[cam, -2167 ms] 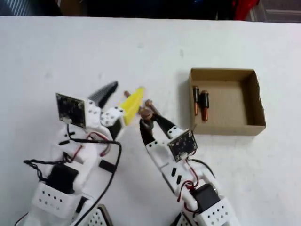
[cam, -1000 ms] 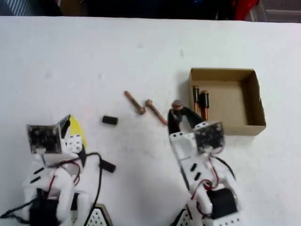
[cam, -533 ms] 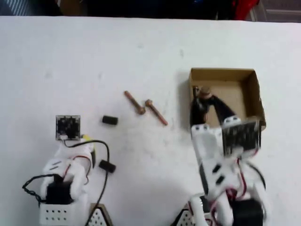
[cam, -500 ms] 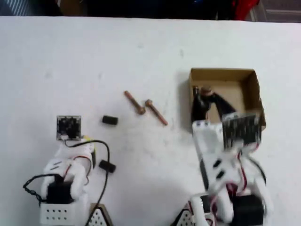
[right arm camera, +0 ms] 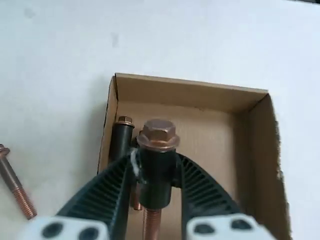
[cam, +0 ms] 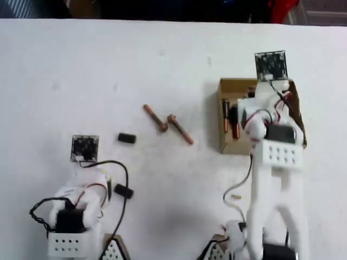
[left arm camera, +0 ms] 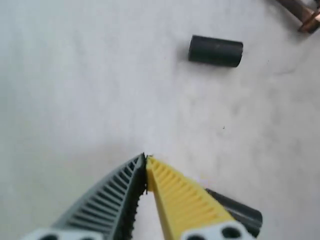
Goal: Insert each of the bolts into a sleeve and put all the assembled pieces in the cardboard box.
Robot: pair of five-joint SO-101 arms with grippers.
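- Two loose bolts (cam: 155,118) lie on the table (cam: 81,65), apart from the cardboard box (right arm camera: 200,95).
- Over the box, the right gripper (right arm camera: 156,170) pinches an assembled piece (right arm camera: 157,137).
- Jaws pressed together, the left gripper (left arm camera: 145,162) hangs near a black sleeve (left arm camera: 215,50).

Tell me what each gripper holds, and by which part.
Right gripper clamps an assembled bolt by its black sleeve, over the cardboard box. Left gripper is shut on nothing.
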